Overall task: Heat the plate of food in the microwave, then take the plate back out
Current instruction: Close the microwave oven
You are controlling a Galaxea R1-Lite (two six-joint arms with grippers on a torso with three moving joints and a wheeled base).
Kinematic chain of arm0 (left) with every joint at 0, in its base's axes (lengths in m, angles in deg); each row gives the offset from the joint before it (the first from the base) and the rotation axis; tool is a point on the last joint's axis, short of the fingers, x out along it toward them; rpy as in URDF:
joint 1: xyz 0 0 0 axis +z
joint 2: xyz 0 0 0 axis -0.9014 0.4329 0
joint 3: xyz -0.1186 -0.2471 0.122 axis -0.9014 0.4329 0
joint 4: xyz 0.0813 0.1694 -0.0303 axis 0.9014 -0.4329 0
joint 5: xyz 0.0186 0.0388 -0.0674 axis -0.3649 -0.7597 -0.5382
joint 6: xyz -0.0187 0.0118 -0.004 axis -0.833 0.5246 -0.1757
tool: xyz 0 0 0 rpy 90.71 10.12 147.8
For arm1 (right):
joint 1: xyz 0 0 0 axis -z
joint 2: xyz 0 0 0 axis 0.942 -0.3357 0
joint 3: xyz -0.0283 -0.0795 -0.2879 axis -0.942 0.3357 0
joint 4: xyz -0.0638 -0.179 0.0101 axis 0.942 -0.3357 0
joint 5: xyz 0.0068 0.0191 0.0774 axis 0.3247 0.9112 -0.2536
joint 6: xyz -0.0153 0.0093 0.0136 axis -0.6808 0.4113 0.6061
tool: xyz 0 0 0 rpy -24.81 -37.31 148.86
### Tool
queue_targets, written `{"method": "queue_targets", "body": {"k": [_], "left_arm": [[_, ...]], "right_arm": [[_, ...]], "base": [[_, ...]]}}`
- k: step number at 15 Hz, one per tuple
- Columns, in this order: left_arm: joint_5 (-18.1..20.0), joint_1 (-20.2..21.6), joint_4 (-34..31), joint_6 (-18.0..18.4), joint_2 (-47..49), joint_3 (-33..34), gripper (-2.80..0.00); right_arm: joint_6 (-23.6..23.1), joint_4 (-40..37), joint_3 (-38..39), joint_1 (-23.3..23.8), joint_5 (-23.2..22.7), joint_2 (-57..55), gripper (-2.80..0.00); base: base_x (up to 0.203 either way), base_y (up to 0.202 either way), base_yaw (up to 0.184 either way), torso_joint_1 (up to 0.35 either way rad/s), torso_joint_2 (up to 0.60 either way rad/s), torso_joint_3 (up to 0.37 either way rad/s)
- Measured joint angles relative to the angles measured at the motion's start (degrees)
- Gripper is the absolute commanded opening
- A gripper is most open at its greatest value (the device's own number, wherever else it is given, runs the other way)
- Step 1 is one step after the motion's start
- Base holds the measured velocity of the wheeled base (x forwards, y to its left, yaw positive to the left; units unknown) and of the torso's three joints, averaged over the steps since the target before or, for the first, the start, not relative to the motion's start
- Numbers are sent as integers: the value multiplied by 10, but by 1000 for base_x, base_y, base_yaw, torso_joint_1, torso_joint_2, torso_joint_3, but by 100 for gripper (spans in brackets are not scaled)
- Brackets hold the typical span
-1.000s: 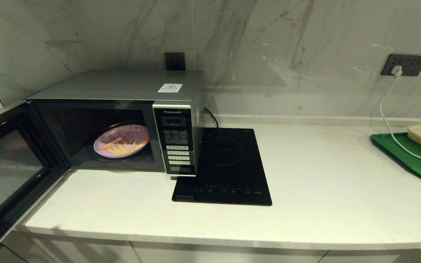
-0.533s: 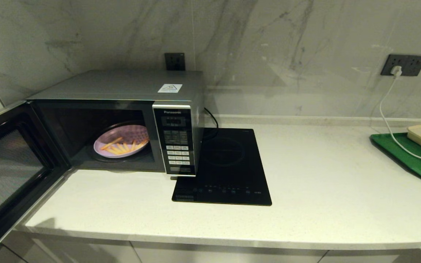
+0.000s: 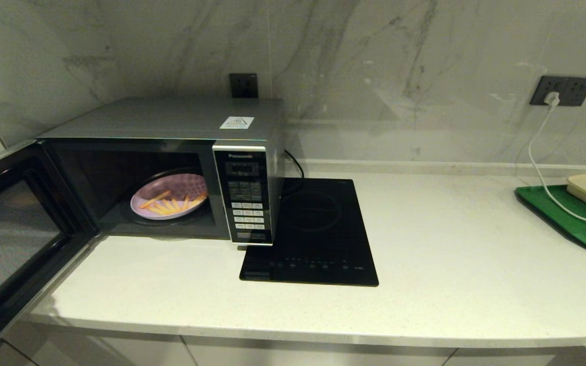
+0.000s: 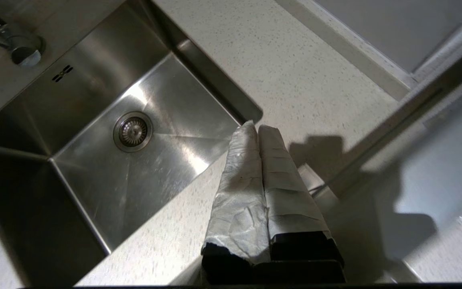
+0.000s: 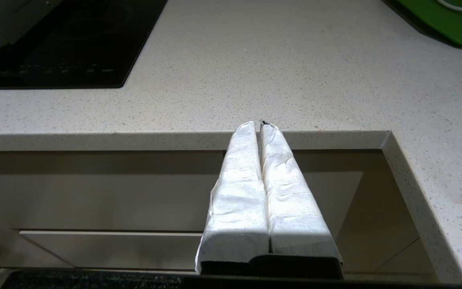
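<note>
Fingers pressed together, empty, on both grippers: left gripper [image 4: 258, 127] over the sink [image 4: 94, 132] corner, right gripper [image 5: 260, 123] at the counter [image 5: 295, 72] edge, both clear of the plate of food [image 3: 169, 203] inside the open microwave [image 3: 171, 168], door [image 3: 13, 234] swung wide for access.

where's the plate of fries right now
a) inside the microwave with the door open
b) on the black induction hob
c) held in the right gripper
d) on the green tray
a: the plate of food sits in the cavity of the microwave, whose door is swung wide open to the left; the right gripper is shut and empty at the counter's front edge.
</note>
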Motion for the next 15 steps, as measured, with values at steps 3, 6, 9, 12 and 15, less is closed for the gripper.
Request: {"method": "queue_targets", "body": {"k": [3, 6, 9, 12, 15], "left_arm": [[11, -17, 11, -1, 35, -6, -280], [27, -73, 0, -9, 27, -8, -280], [30, -142, -38, -35, 3, -8, -280], [30, -207, -79, -80, -18, -17, -280], [40, -282, -153, -175, -31, -62, -280]], "right_arm": [[0, 0, 0, 0, 0, 0, -280], [0, 0, 0, 0, 0, 0, -280], [0, 0, 0, 0, 0, 0, -280], [0, 0, 0, 0, 0, 0, -280], [0, 0, 0, 0, 0, 0, -280]], "base": [[0, 0, 0, 0, 0, 0], [0, 0, 0, 0, 0, 0], [0, 0, 0, 0, 0, 0], [0, 0, 0, 0, 0, 0], [0, 0, 0, 0, 0, 0]]}}
